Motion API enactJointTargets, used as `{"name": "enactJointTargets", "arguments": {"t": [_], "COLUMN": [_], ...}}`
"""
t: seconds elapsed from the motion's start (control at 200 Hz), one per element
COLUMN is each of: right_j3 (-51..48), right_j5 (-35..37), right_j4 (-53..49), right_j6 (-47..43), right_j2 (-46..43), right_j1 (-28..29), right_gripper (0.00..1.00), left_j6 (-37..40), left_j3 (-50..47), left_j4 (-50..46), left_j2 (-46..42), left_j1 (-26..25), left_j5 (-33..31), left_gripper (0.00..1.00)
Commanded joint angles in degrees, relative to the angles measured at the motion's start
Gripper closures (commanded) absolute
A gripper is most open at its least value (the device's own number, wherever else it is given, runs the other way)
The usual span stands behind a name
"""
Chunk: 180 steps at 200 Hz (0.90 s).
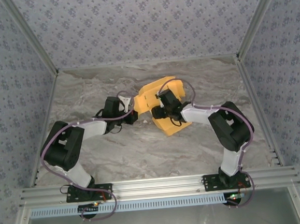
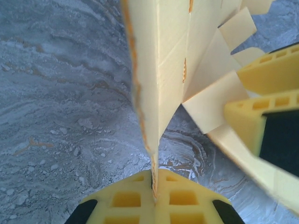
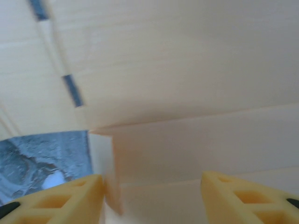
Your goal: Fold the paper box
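Tan-yellow thin-cardboard paper box [image 1: 156, 88], partly folded, over grey marbled surface [image 2: 56, 93], edge pinched tight in left tool [image 2: 153, 182]; right tool [image 3: 152, 184] spread wide, flap beside one finger

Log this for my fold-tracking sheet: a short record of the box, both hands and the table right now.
box: tan-yellow card, partly folded, tabs still loose, not closed
left hand: shut on a thin edge of the box
right hand: open, close against a box panel, a small flap between its fingers
hands relative: meeting at the box from opposite sides
table: grey marble pattern
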Motion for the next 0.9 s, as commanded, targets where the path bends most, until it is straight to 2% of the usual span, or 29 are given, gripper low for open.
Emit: {"name": "enactJointTargets", "arguments": {"t": [0.0,0.06,0.15,0.25,0.345,0.455,0.525,0.62,0.81,0.894], "right_j3": [-0.25,-0.51,-1.72,-4.53,-7.23,-6.9,-5.54,-5.08,0.23,2.39], "right_j5": [-0.55,-1.69,-2.83,-1.47,3.47,6.04,5.97,7.19,8.73,7.7], "right_j4": [-1.0,-0.9,0.49,3.35,5.99,5.6,4.65,9.74,9.45,8.39], "right_j6": [3.85,6.14,12.89,26.6,39.65,52.31,61.56,70.53,79.28,80.54], "right_j2": [-0.16,-0.73,-4.03,-9.97,-15.77,-18.42,-18.3,-16.97,-11.29,-9.08], "right_j1": [-0.98,-1.09,-1.24,-0.9,0.42,0.55,0.19,0.39,-0.96,-2.51], "right_gripper": [0.42,0.41,0.31,0.26,0.22,0.19,0.17,0.17,0.18,0.19], "left_j6": [1.45,2.0,2.77,2.86,3.04,3.18,3.45,4.2,4.78,5.04], "left_j3": [1.56,1.52,1.27,0.83,0.21,-0.4,-0.69,-1.05,-1.77,-2.34], "left_j4": [0.79,1.05,1.5,2.22,3.01,3.64,3.93,4.06,5.07,5.8], "left_j2": [1.3,1.51,1.19,0.61,0.13,0.21,0.21,0.04,0.04,-0.04], "left_j1": [0.28,0.03,-0.73,-1.57,-2.16,-2.44,-2.72,-3.54,-4.93,-5.39], "left_j5": [0.51,0.32,-1.05,-2.37,-3.42,-3.92,-4.33,-5.27,-6.92,-7.67], "left_gripper": [1.0,1.0,1.0,1.0,1.0,1.0,1.0,1.0,1.0,1.0]}}
